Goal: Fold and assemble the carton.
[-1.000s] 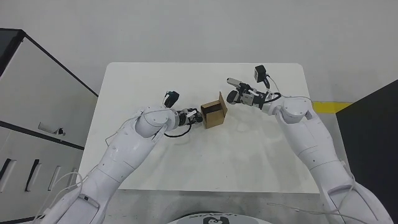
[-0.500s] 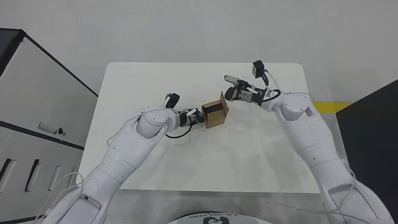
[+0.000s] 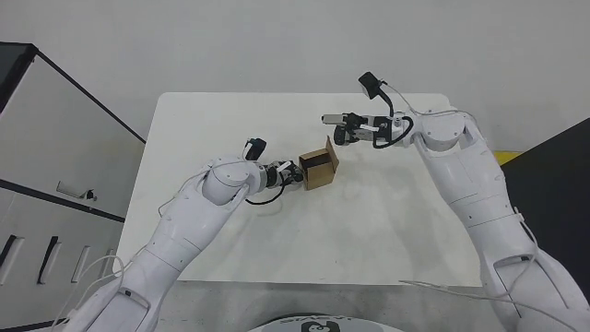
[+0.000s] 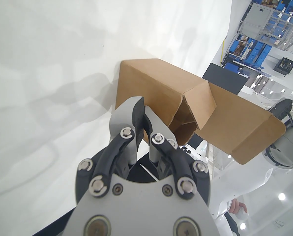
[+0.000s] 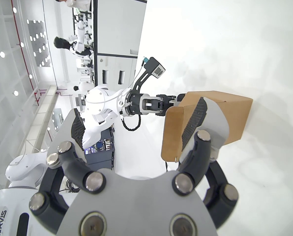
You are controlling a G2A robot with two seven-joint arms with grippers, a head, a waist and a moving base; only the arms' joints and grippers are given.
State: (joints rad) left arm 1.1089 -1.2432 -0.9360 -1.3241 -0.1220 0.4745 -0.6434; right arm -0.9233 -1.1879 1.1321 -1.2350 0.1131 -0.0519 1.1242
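Noted small brown cardboard carton [image 3: 318,170] sitting mid white table [image 3: 212,129], side wall pinched betw. pressed-together fingers of L gripper [image 3: 294,173], presumably to anchor it, w/ R gripper [image 3: 328,120] spread wide near upstanding end flap [image 3: 330,145], apparently ready to fold it shut.

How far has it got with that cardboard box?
Done: the carton already stands as a box shape on the table. In hand: the left hand, shut, sits at one end, while the right hand, open, hovers near the raised flap. Left: that flap and the gaping end flaps are not yet folded shut.
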